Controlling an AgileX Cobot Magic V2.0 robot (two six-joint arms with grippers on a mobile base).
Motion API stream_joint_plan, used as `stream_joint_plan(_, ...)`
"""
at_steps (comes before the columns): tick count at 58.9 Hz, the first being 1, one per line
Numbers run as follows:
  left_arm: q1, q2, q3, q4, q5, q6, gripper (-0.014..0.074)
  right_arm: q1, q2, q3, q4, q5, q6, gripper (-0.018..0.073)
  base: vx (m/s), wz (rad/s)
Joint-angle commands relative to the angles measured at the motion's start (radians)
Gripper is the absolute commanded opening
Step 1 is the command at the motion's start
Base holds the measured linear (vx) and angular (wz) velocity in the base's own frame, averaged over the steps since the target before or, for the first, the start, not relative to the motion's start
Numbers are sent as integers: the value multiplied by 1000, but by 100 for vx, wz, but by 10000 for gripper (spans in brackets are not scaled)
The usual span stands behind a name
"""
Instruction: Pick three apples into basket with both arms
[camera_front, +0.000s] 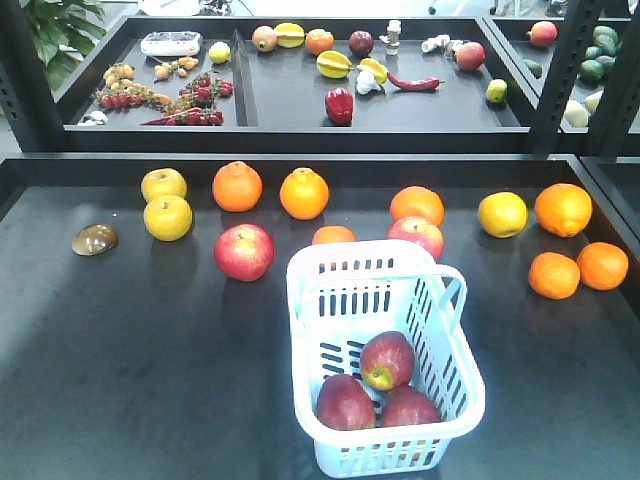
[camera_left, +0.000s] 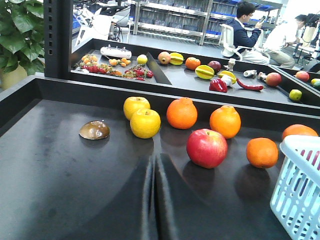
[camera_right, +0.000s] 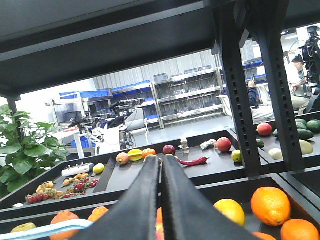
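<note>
The right gripper (camera_right: 161, 200) rose from six o'clock with its two black fingers (camera_right: 137, 205) pressed together, only a thin seam showing between them. At five o'clock an orange (camera_right: 270, 205) sat just beside a yellow fruit (camera_right: 229, 211), and at seven o'clock a sliver of the pale blue basket rim (camera_right: 45, 231) crossed in front of another orange (camera_right: 68, 220). Beyond the fingertips, a raised dark tray (camera_right: 210, 165) held a red chili pepper (camera_right: 192, 161) and a dark red apple (camera_right: 169, 149), with a leafy green plant (camera_right: 17, 150) at nine o'clock.
</note>
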Motion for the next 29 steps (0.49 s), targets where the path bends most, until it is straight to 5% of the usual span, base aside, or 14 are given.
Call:
stream_joint_plan(1,3,-13,-25,2,-80,-8,-6,-6,-12,15,-6,-65,-7,-5,0,0)
stream_joint_plan(29,3,-13,-25,2,-80,-8,-6,-5,-12,15,0,76,-6,-5,0,0)
